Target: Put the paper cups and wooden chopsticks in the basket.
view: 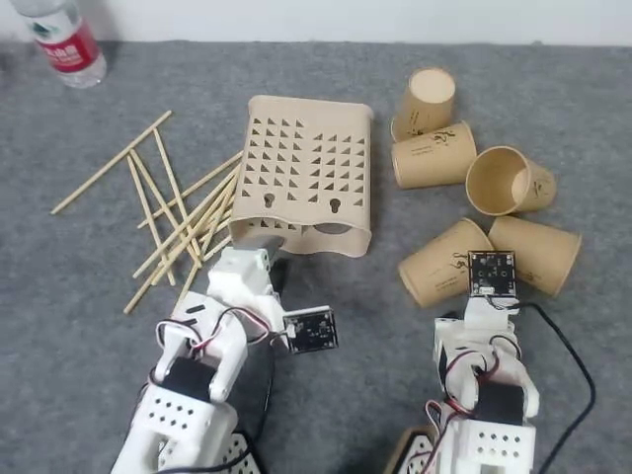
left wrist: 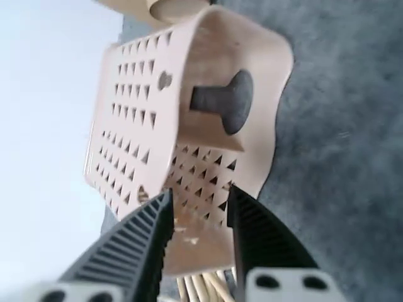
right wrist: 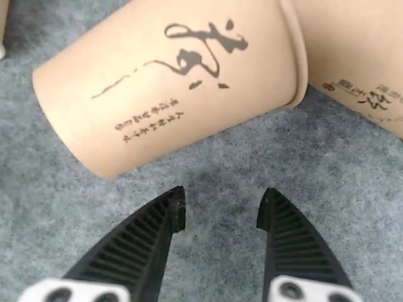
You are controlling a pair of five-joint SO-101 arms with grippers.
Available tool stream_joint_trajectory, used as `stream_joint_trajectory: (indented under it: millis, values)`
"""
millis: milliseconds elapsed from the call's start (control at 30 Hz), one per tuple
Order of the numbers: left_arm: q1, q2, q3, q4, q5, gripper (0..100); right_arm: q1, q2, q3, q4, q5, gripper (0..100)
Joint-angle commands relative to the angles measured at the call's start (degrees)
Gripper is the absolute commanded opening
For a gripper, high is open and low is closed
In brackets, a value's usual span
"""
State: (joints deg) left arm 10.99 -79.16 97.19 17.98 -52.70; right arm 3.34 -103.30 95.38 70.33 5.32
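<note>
A grey carpeted surface (view: 89, 286) runs back to a white wall (view: 296, 20), with a bottle (view: 64, 41) at its far corner. The left pincer (left wrist: 199, 195) is part open at the basket's near edge, and chopsticks (view: 178, 212) lie scattered beside it. The right pincer (right wrist: 225, 194) hangs released just short of a cup (right wrist: 170, 88) lying on its side.

I see soft, even light across the bench (view: 89, 326), faint shadows under the paper cups (view: 434, 158), and the wall (view: 346, 20) bright white at twelve o'clock.
</note>
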Motion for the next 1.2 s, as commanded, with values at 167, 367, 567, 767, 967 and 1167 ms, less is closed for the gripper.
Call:
stream_joint_trajectory:
  millis: [167,367,567,767,967,1167]
  values:
    - [-11.52,-0.97,-13.49,2.37,16.88,14,0.48,-0.57,1.05,-1.10,1.23,19.9]
    - [-14.86,-0.88,-30.20,22.68,30.42,13,0.48,-0.57,1.05,-1.10,1.23,19.9]
    - [-10.37,-0.97,-38.64,35.87,37.80,14,0.48,-0.57,1.05,-1.10,1.23,19.9]
    - [-14.51,-0.53,-54.11,46.15,38.95,2,0.48,-0.57,1.05,-1.01,1.23,19.9]
    - [-19.69,1.67,-56.92,50.55,45.98,11,0.48,-0.57,1.05,-0.75,1.23,19.9]
    - [-20.57,25.49,-58.51,55.65,49.85,19,0.48,-0.57,1.05,-0.75,1.23,19.9]
